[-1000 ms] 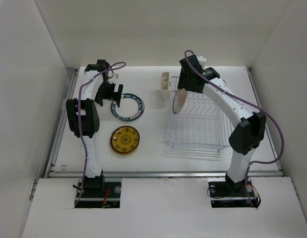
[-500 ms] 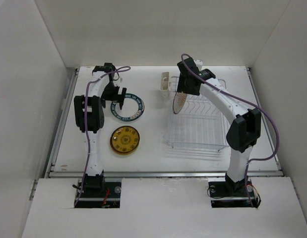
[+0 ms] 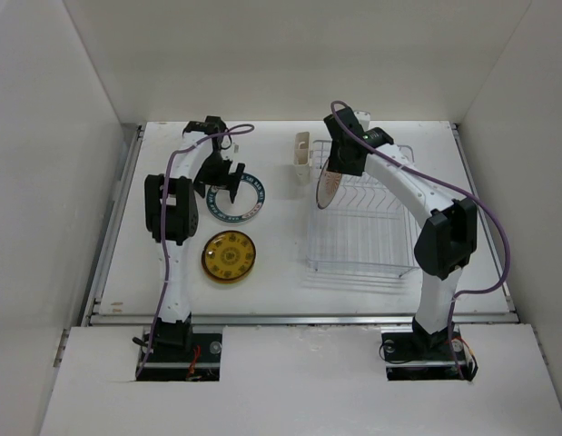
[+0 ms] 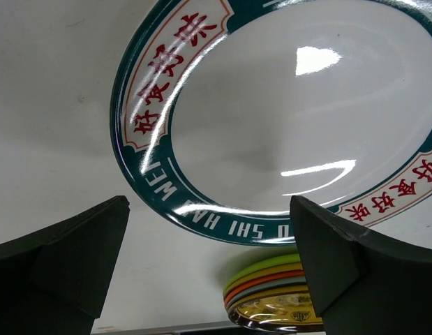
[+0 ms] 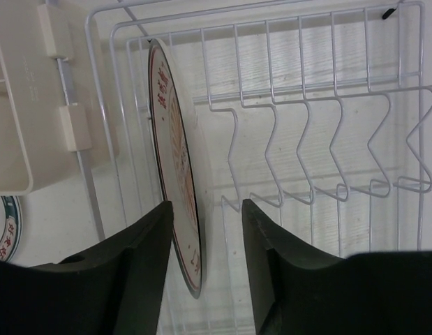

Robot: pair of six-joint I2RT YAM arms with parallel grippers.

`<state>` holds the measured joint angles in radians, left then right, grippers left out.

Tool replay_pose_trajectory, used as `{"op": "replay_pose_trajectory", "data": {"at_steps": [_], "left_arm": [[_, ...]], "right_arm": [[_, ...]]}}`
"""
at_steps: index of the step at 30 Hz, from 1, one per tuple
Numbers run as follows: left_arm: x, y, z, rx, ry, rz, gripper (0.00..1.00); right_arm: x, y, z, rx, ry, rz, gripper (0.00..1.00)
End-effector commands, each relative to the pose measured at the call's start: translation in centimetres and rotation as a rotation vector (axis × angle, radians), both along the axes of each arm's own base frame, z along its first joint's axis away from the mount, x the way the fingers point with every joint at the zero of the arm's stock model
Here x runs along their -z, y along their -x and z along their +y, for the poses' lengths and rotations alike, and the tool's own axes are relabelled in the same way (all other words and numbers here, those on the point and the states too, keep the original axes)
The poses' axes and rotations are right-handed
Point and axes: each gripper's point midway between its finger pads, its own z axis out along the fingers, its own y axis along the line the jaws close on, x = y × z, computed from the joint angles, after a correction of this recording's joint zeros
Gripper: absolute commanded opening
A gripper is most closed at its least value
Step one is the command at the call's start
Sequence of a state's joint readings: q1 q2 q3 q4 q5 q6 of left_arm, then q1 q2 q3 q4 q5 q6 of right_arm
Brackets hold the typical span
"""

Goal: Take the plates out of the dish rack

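Teal-rimmed plate point(image 3: 233, 198), plate stack point(image 3: 229, 256) already on tabletop point(image 3: 281, 250). Last plate point(image 5: 175, 174) upright in rack point(image 3: 367, 241). Right hand point(image 5: 207, 237) straddles it, unclamped. Left hand point(image 4: 209, 206) released.

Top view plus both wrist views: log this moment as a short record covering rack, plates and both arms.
dish rack: one upright plate in the end slot beside the cup holder
unloaded: teal-rimmed plate lying flat left of the rack; stack topped by an amber plate, nearer the arm bases
left gripper: over the teal-rimmed plate, jaws wide, holding nothing
right gripper: jaws straddle the upright plate, a gap showing on one side, no grip yet
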<state>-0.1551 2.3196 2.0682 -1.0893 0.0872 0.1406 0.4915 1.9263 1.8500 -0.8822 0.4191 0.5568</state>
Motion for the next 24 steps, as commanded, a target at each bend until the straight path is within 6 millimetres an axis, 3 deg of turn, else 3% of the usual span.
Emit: {"op": "replay_pose_trajectory", "data": {"at_steps": [1, 3, 5, 9, 16, 18, 21, 22, 24], "left_arm": [[-1.0, 0.3, 0.2, -0.002, 0.006, -0.007, 1.0], [-1.5, 0.2, 0.6, -0.004, -0.011, -0.02, 1.0], [-2.4, -0.1, 1.3, -0.022, -0.053, -0.05, 1.0], [-5.5, -0.9, 3.0, -0.06, -0.144, -0.139, 1.0], [-10.5, -0.3, 3.7, -0.096, -0.159, -0.238, 1.0], [-11.8, 0.2, 3.6, -0.097, -0.146, -0.258, 1.0], [-13.5, 1.1, 3.2, -0.092, -0.112, -0.276, 1.0], [-14.0, 1.2, 2.8, -0.088, -0.089, -0.284, 1.0], [-15.0, 1.6, 2.3, -0.071, -0.055, -0.302, 1.0]], "right_arm": [[0.1, -0.4, 0.2, 0.003, 0.005, -0.016, 0.47], [0.1, -0.5, 0.0, 0.009, 0.013, -0.02, 0.39], [0.0, -0.6, -0.4, 0.016, 0.035, -0.027, 0.24], [0.4, -0.8, -1.0, 0.038, 0.074, -0.025, 0.02], [0.8, -0.8, -1.5, 0.051, 0.106, -0.009, 0.0], [-0.4, -1.0, -1.4, 0.052, 0.092, -0.035, 0.0], [-4.5, -0.8, -2.3, 0.081, 0.09, -0.106, 0.0], [-5.9, -0.7, -2.7, 0.086, 0.099, -0.134, 0.0], [-10.8, -0.2, -4.4, 0.119, 0.129, -0.225, 0.0]]}}
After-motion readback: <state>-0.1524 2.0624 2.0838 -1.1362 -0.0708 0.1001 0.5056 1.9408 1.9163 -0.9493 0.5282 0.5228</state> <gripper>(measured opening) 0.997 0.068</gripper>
